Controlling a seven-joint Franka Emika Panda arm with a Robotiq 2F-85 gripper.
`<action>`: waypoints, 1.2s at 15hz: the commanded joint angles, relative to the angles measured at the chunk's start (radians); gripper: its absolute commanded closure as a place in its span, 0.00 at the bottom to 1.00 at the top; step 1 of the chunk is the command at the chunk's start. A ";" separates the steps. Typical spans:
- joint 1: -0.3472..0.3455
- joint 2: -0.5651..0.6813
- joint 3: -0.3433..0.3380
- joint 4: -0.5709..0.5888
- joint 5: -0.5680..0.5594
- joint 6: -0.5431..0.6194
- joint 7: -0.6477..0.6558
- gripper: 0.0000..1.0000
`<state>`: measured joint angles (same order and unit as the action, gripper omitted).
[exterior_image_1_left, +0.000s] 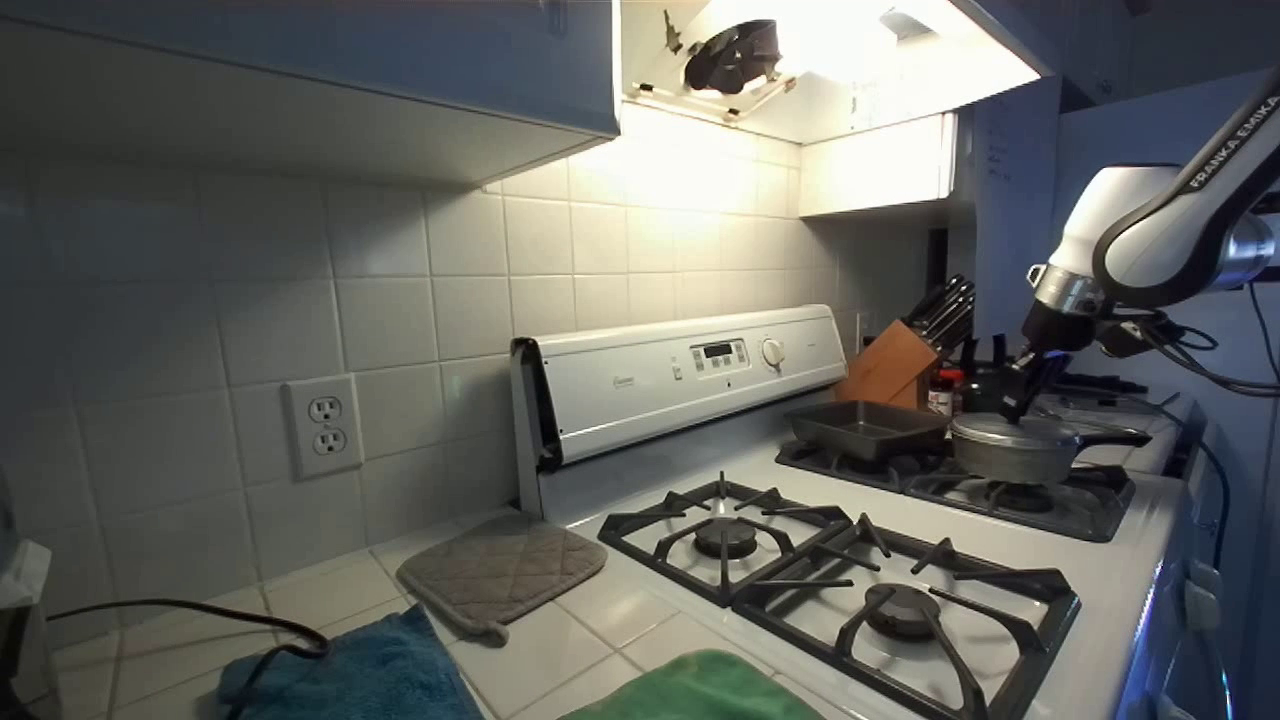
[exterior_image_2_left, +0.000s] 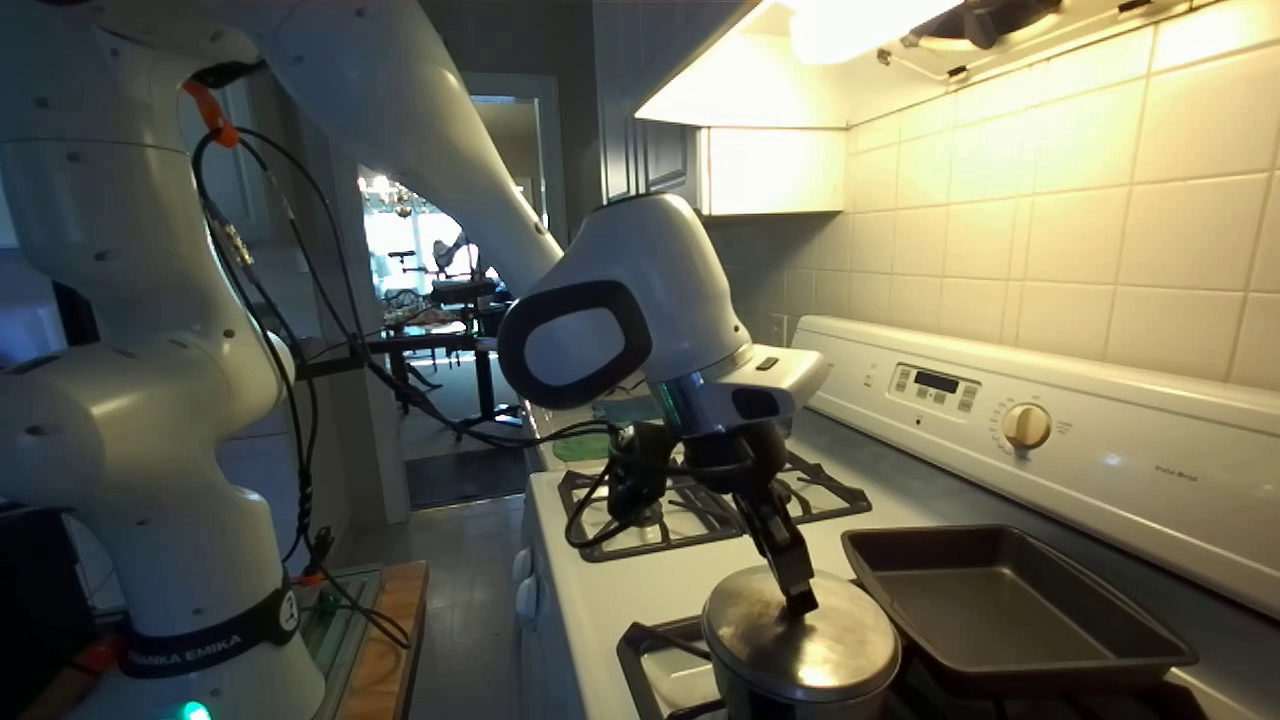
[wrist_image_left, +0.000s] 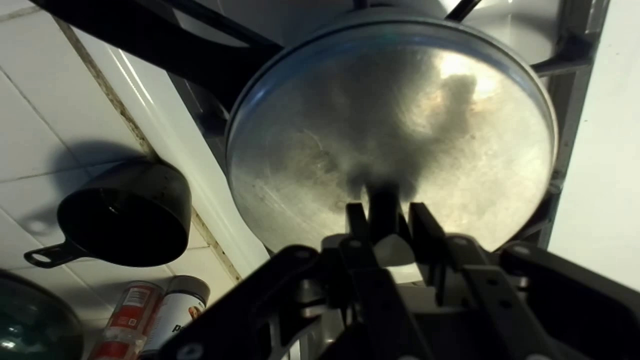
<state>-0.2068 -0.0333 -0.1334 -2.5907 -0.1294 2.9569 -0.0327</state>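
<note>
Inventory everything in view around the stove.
Stove: 1, white, against wall
Grates: 4, black, on stove
Saucepan: 1, grey, on stove
Lid: 1, silver, on saucepan
Knob: 1, dark, on lid
Baking pan: 1, dark, beside saucepan
Range hood: 1, pale, above stove
Knife block: 1, brown, past stove
Handled cup: 1, black, beside stove
Containers: at least 2, red/white, near cup
Round object: 1, dark green, near cup
Pot holder: 1, grey, counter
Towel: 1, blue, counter
Cord: 1, black, over towel
Cloth: 1, green, counter
Arm: 1, white, over stove
End effector: 1, black, around knob
</note>
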 joint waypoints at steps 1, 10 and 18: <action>0.009 -0.012 -0.011 -0.020 -0.008 0.029 0.020 0.94; 0.025 -0.106 0.001 -0.050 0.002 0.010 0.014 0.94; -0.009 -0.174 0.001 -0.086 -0.016 0.004 0.033 0.94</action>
<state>-0.1933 -0.1400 -0.1290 -2.6300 -0.1257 2.9581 -0.0289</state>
